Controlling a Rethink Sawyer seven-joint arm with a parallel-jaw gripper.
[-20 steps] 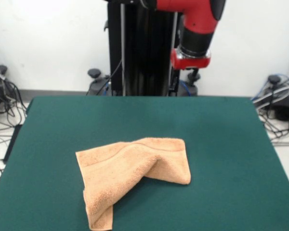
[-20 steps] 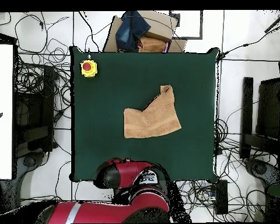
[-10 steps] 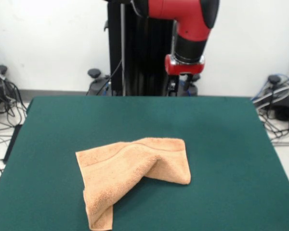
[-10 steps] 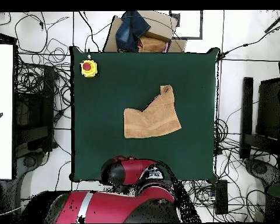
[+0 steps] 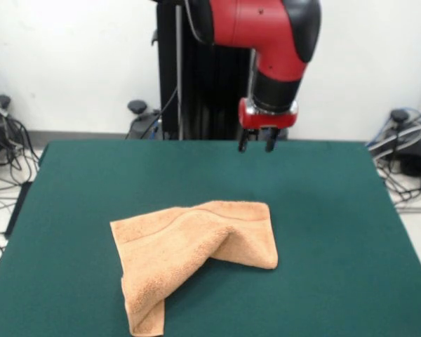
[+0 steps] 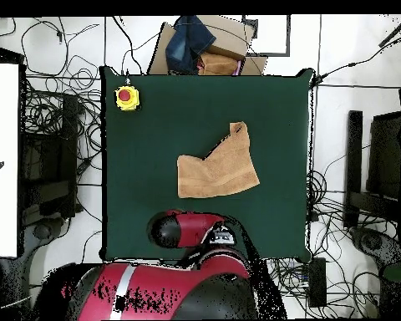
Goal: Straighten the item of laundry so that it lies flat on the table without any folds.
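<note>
The item of laundry, a peach-orange towel (image 5: 196, 253), lies crumpled on the green table (image 5: 337, 210), one part folded over into a raised ridge and a narrow flap trailing toward the front edge. From above, the towel (image 6: 216, 171) sits near the middle of the table (image 6: 154, 167), with one corner poking out toward the far side. My gripper (image 5: 257, 146) hangs open and empty over the table's back edge, well behind the towel and clear of it. In the overhead view the red arm (image 6: 187, 230) covers the gripper.
A yellow box with a red button (image 6: 126, 97) stands at one table corner. A cardboard box with blue cloth (image 6: 200, 46) sits just off the table's edge. Cables (image 5: 400, 161) litter the floor around the table.
The arm has swung down and forward over the table's back edge, bringing the gripper's fingers into the front view. The towel has not moved.
</note>
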